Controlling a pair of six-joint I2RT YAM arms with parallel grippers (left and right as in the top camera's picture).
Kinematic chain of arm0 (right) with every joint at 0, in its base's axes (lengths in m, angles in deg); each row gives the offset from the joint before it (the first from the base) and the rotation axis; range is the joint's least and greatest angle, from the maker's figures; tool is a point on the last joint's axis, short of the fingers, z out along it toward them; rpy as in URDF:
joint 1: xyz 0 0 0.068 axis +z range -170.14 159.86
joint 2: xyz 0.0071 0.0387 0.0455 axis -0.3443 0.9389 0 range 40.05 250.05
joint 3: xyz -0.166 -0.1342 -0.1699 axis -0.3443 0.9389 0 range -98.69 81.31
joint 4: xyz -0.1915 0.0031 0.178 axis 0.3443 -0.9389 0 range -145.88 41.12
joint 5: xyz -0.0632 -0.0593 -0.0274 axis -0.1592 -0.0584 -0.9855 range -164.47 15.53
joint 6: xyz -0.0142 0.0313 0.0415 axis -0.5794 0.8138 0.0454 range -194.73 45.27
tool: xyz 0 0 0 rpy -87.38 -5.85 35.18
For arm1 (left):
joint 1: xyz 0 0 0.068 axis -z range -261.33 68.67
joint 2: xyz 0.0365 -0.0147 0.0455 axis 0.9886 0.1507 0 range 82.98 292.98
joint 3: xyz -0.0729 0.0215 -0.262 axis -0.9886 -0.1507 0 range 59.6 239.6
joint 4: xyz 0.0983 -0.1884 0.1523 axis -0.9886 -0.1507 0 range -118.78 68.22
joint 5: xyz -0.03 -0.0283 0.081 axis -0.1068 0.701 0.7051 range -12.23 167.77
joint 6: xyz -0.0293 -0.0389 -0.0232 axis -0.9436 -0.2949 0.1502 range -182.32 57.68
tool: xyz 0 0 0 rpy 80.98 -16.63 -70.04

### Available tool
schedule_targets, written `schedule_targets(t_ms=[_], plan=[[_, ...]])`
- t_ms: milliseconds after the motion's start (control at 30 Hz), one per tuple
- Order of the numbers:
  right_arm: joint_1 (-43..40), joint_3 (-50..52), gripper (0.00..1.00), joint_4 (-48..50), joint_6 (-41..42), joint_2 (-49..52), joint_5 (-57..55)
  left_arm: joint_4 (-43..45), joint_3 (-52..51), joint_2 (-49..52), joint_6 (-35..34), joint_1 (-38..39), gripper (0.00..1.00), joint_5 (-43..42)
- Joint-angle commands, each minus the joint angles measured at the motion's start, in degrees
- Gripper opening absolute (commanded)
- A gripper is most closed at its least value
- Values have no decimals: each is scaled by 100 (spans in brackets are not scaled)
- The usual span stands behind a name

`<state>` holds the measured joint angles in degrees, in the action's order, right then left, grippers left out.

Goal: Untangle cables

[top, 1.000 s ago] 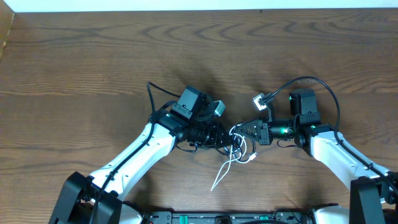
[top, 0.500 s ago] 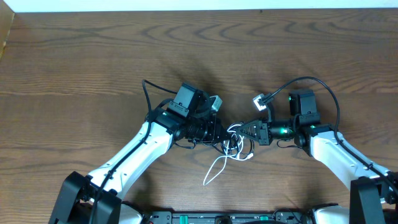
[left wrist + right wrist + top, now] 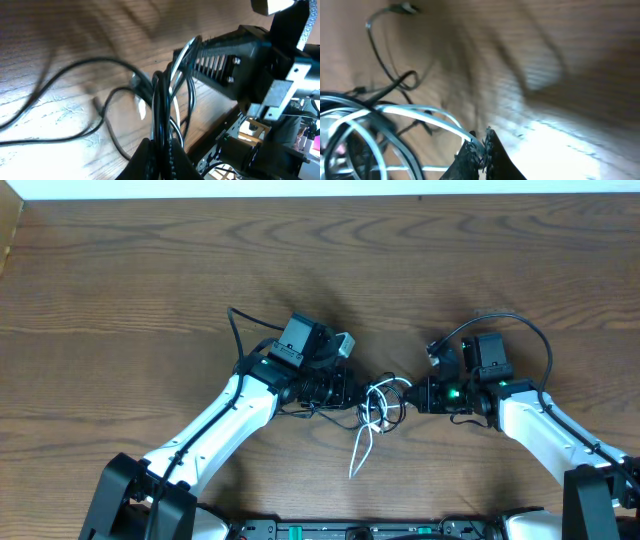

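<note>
A tangle of the thin white cable [image 3: 377, 408] and the thin black cable [image 3: 318, 409] hangs between my two grippers at the table's front middle. My left gripper [image 3: 350, 392] is shut on the black cable [image 3: 161, 105], whose loops run up from its fingertips [image 3: 161, 150]. My right gripper [image 3: 412, 393] is shut on the white cable [image 3: 420, 114], pinched at its fingertips [image 3: 481, 146]. A loose white end [image 3: 358, 452] trails toward the front edge. Black cable trails to the left under my left gripper.
The wooden table [image 3: 150, 270] stretches around the arms. The right arm's thick black cord [image 3: 520, 328] arches above its wrist. In the left wrist view the right arm's black gripper body [image 3: 240, 60] sits close ahead.
My right gripper has pulled back to the right, drawing the white cable out. The left gripper shifted slightly toward the far edge. The white loose end swung about below the tangle.
</note>
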<state>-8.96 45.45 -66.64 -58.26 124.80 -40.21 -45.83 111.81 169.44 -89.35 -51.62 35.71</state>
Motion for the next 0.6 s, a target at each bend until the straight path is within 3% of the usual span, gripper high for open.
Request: schedule_targets(t_ms=[0, 167, 233, 300, 400, 567], plan=[[-37, 9, 1, -7, 133, 28, -715, -26, -22, -52, 37, -46, 7, -50], [-37, 9, 1, -7, 155, 28, -713, -28, -24, -52, 37, -46, 7, -50], [-37, 9, 14, 15, 151, 28, -688, -28, -22, -52, 37, -46, 7, -50], [-37, 9, 34, 26, 142, 28, -686, -28, -24, -52, 39, -46, 8, -50], [-46, -46, 51, 81, -273, 20, -457, -197, -24, -52, 42, -44, 7, 422], [-74, -348, 55, 79, -802, -72, 470, -348, -24, -52, 188, -44, 7, 717]])
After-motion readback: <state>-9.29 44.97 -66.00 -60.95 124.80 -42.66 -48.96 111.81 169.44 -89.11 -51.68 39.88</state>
